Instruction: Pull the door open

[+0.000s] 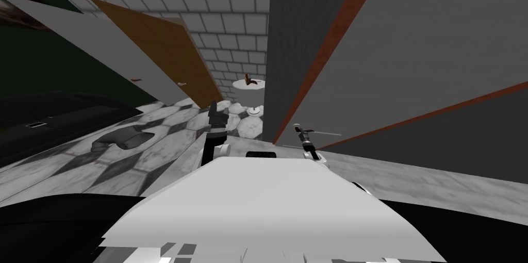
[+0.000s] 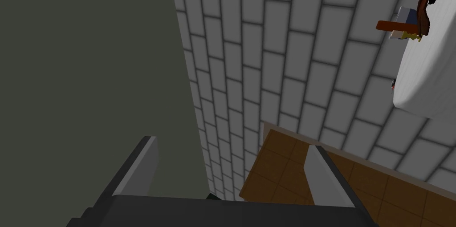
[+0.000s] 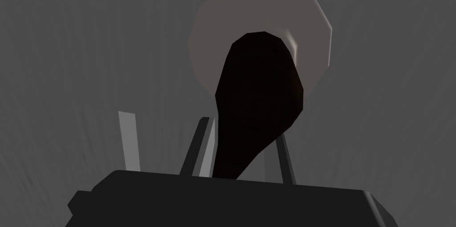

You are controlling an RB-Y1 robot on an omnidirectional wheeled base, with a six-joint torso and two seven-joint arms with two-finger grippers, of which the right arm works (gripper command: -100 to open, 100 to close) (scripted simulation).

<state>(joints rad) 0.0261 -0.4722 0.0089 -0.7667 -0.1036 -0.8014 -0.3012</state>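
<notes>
Right wrist view: lever [image 3: 258, 99], end hidden between fingers [image 3: 205, 148].

Grey lump [image 1: 124, 138] on marbled floor [image 1: 77, 167]

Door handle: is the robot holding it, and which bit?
Yes. The right end effector is shut on the dark door handle, at the lever's end away from its round plate.

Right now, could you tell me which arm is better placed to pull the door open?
Right, I'd say. The right gripper grips the dark handle on the grey door. The left gripper is open, pointing at the tiled wall, holding nothing.
</notes>
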